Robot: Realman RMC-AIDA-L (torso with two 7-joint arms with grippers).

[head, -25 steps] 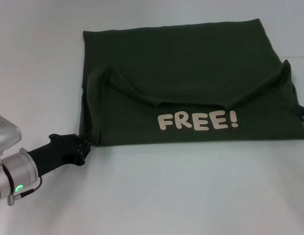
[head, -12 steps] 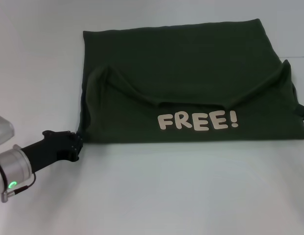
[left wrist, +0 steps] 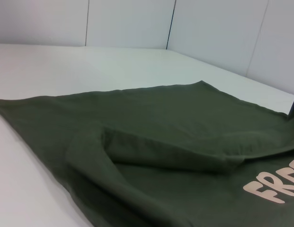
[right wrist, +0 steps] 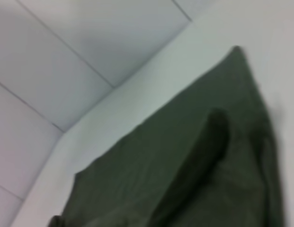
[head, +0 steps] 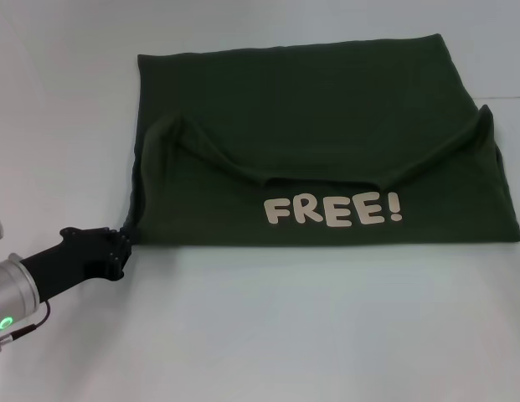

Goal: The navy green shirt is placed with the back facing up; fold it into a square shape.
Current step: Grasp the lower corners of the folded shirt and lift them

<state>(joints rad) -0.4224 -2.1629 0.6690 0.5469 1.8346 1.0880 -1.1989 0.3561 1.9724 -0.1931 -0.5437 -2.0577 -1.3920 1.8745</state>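
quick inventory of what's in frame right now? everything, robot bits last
navy green shirt: 1, dark olive green, lying folded on the table, spanning centre to right of the head view; sleeves tucked in over the body.
"FREE!" lettering: 1, pale cream, printed on the shirt's near folded layer, facing up.
table: 1, white, under the shirt; pale wall panels behind it in the wrist views.
left gripper: 1, black on a silver wrist with a green light, at the shirt's near left corner, touching the fabric edge.
right gripper: partly visible at the right edge of the left wrist view; its wrist camera looks along the shirt's right side.
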